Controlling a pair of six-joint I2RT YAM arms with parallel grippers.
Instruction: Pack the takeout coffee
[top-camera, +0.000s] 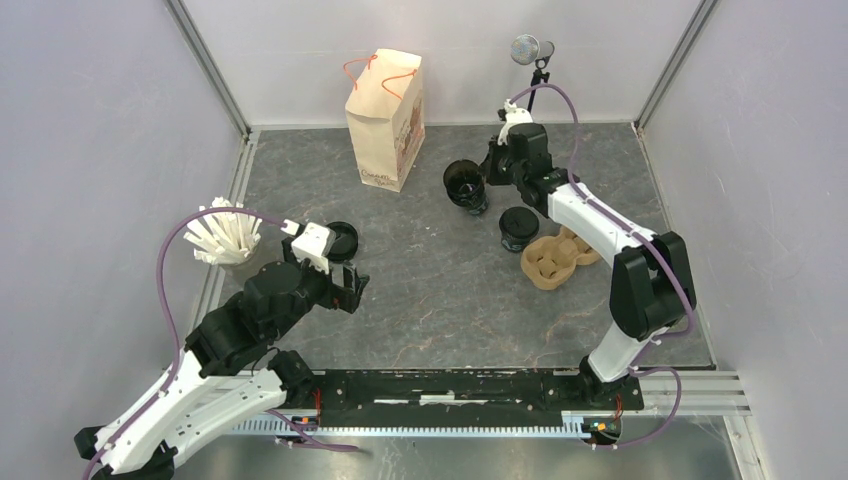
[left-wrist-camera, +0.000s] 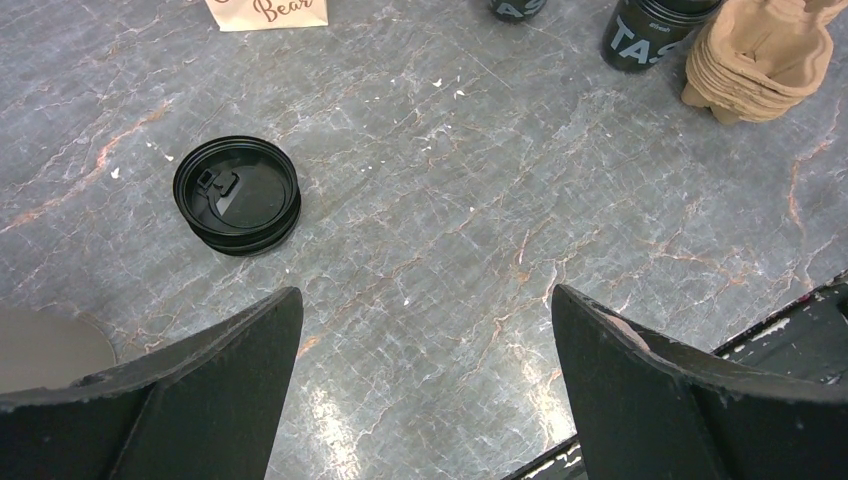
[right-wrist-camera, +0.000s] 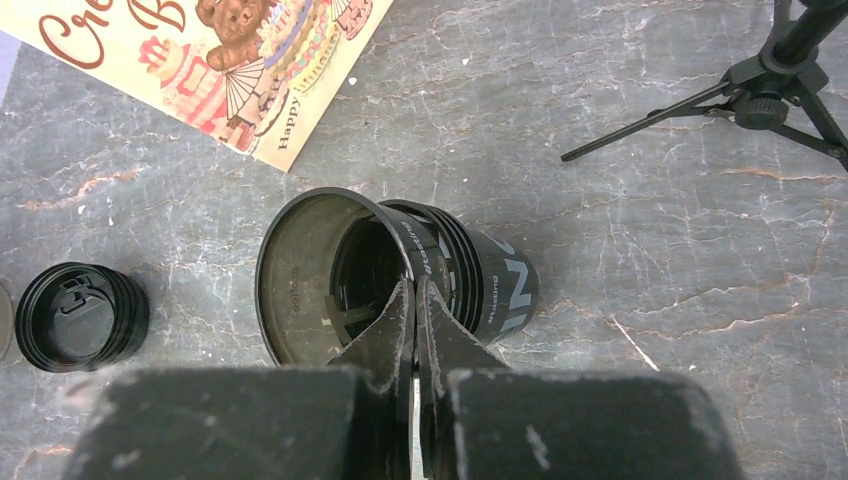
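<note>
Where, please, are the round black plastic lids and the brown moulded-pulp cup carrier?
Round black plastic lids (left-wrist-camera: 236, 195): left wrist view, top lid's centre.
Brown moulded-pulp cup carrier (top-camera: 547, 262): top external view, right half.

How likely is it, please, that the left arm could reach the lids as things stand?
Probably yes: the open left gripper hangs just short of the lids, and nothing stands between them.

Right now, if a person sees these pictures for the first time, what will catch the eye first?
The right end effector pinches the rim of an open black cup at the back of the table, beside the paper bag. The left end effector hangs wide open above the table, close to a stack of black lids.
</note>
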